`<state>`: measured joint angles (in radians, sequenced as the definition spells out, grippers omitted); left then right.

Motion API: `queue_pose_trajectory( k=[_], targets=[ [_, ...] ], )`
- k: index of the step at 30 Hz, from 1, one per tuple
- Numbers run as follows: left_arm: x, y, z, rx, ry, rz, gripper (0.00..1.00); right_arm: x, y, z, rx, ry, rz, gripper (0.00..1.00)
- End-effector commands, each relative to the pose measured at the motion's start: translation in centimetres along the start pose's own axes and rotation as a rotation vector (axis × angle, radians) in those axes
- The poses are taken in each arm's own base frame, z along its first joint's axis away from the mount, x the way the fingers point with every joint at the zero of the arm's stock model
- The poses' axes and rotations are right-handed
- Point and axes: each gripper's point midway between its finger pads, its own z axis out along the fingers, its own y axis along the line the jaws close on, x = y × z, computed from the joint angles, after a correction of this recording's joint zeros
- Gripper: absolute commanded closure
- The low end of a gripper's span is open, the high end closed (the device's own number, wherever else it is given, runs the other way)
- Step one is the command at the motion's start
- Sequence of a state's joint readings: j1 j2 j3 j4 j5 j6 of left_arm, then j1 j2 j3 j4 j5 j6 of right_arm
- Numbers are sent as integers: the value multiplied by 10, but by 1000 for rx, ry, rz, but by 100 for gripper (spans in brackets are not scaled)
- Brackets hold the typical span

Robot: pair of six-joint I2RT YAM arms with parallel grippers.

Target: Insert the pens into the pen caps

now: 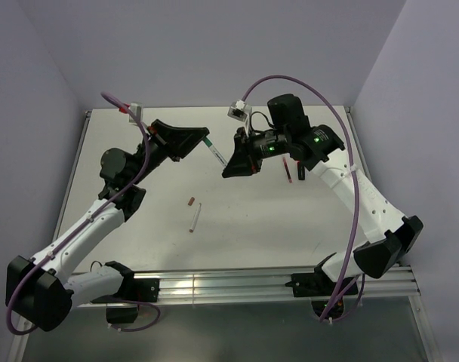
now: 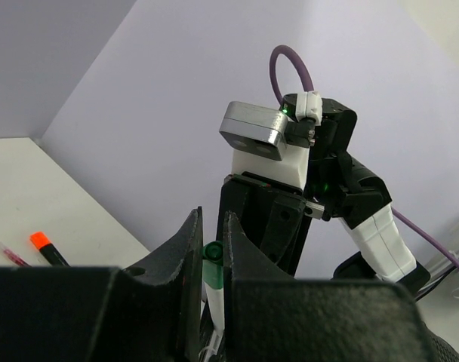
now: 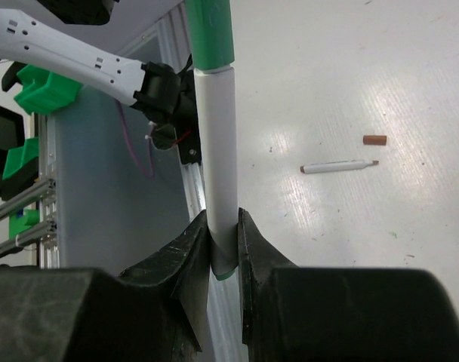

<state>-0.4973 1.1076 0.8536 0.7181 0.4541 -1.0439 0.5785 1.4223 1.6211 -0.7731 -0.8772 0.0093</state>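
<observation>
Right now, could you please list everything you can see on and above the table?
held white pen: 1, white, in the air between both grippers
green cap: 1, green, on that pen's end
loose white pen: 1, white, lying mid-table
brownish-red cap: 1, beside the loose pen's tip
dark red pen: 1, under right arm
black marker: 1, orange end, beside it
table: 1, white
left gripper: shut on green cap
right gripper: shut on held pen's body

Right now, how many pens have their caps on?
Nearly one. The green cap sits on the white pen; the left gripper pinches the cap and the right gripper the pen. Left to do: the other white pen lies apart from the brownish-red cap.
</observation>
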Motion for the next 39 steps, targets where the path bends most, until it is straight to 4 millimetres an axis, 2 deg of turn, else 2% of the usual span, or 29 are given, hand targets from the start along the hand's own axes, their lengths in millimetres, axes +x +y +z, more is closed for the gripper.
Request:
queue_pose_trajectory(
  k=[1, 11, 21, 28, 39],
  targets=[
    [117, -14, -40, 104, 477, -169, 100, -108, 27, -20, -21, -319, -409, 100],
    [127, -29, -44, 178, 502, -175, 100, -108, 39, -20, -99, -303, -478, 100],
    [146, -28, -54, 158, 551, -208, 100, -120, 48, -27, -133, -321, -535, 100],
    [156, -23, -61, 148, 590, -216, 100, -114, 46, -31, -119, -307, -536, 100],
    [166, -34, -71, 204, 637, -239, 100, -110, 49, -32, -130, -293, -552, 100]
  ],
)
